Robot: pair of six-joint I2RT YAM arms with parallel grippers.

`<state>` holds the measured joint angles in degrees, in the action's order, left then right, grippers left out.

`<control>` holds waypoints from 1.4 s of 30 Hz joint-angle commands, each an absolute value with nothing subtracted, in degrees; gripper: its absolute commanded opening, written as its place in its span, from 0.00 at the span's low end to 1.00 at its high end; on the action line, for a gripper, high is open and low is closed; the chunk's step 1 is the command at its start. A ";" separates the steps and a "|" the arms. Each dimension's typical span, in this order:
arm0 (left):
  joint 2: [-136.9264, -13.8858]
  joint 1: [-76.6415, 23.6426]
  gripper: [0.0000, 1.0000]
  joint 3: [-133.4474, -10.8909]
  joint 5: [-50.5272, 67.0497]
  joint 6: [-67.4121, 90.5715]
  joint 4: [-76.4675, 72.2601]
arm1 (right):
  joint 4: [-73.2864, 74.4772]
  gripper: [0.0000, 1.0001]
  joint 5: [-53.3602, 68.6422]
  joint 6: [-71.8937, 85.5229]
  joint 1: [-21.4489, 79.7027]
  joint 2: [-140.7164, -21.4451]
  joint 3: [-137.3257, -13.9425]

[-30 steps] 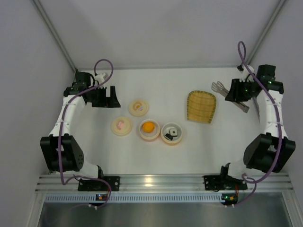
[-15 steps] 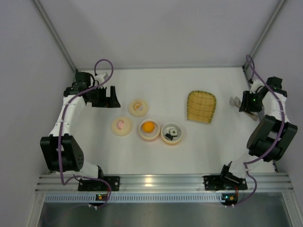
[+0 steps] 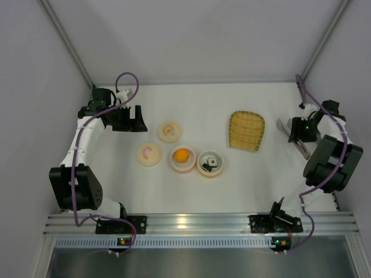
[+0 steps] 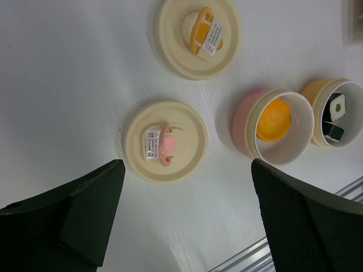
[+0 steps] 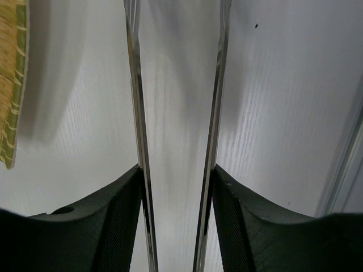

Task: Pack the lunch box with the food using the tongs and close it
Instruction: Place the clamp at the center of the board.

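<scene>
My right gripper (image 3: 299,135) is at the table's right edge, shut on the tongs (image 3: 286,125). In the right wrist view each finger presses on the outside of one silver arm (image 5: 135,85), and the two arms stand apart and run up out of frame, above bare table. The food lies in the lunch box cups at centre. An orange ball (image 3: 182,154) sits in the pink cup (image 3: 174,165), and sushi pieces (image 3: 212,161) sit in the orange cup (image 3: 203,172). My left gripper (image 3: 137,119) hovers open at the left with nothing between its fingers.
Two cream lids (image 3: 169,131) (image 3: 149,154) lie left of the cups, both uncovered. A yellow woven tray (image 3: 246,130) lies between the cups and the right arm. The enclosure wall and frame rail stand close to the right gripper.
The right arm has come down closer to the table near its right edge, carrying the tongs. Its fingers have eased apart a little. The left arm has not moved.
</scene>
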<state>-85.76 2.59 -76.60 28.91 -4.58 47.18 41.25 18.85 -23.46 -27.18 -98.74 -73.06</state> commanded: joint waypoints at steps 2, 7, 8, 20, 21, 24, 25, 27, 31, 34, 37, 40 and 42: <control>-85.43 2.64 0.98 -76.73 29.27 -5.45 46.32 | 36.39 0.50 18.72 -27.15 -27.60 -98.52 -70.23; -85.17 2.72 0.98 -76.82 29.09 -5.62 46.67 | 35.33 0.51 17.49 -28.91 -27.60 -98.96 -67.33; -85.08 2.72 0.98 -76.82 29.00 -5.80 46.67 | 35.42 0.52 17.40 -29.09 -27.60 -99.05 -66.80; -85.52 2.64 0.98 -77.25 29.27 -5.54 46.76 | 36.91 0.62 15.64 -32.08 -27.60 -100.99 -66.10; -85.43 2.64 0.98 -77.34 29.27 -5.45 46.84 | 37.00 0.63 15.38 -32.25 -27.60 -101.07 -66.01; -85.17 2.72 0.98 -77.61 28.92 -5.45 47.11 | 37.26 0.68 15.55 -32.61 -27.60 -101.16 -65.74; -85.08 2.64 0.98 -77.52 28.83 -5.62 47.20 | 37.27 0.69 15.56 -32.61 -27.60 -101.16 -65.66; -84.64 2.64 0.98 -77.43 28.57 -5.71 47.46 | 37.53 0.73 15.73 -33.04 -27.60 -101.25 -65.57; -84.11 2.64 0.98 -77.08 28.21 -5.98 47.64 | 37.71 0.79 15.21 -33.66 -27.60 -101.86 -65.65; -84.02 2.64 0.98 -77.17 28.30 -6.06 47.64 | 38.32 0.84 15.12 -33.84 -27.60 -102.04 -65.74; -84.11 2.64 0.98 -77.43 28.48 -6.06 47.81 | 38.58 0.90 15.21 -33.66 -27.60 -101.60 -66.27; -84.02 2.64 0.98 -77.78 28.56 -6.59 48.16 | 39.99 0.99 15.99 -33.58 -27.60 -100.64 -67.49; -83.94 2.64 0.98 -77.78 28.56 -6.77 48.25 | 41.21 0.99 16.43 -33.22 -27.60 -99.41 -68.20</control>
<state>-85.76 2.59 -76.60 28.01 -5.43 47.33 39.86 14.87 -32.60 -27.18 -101.73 -66.02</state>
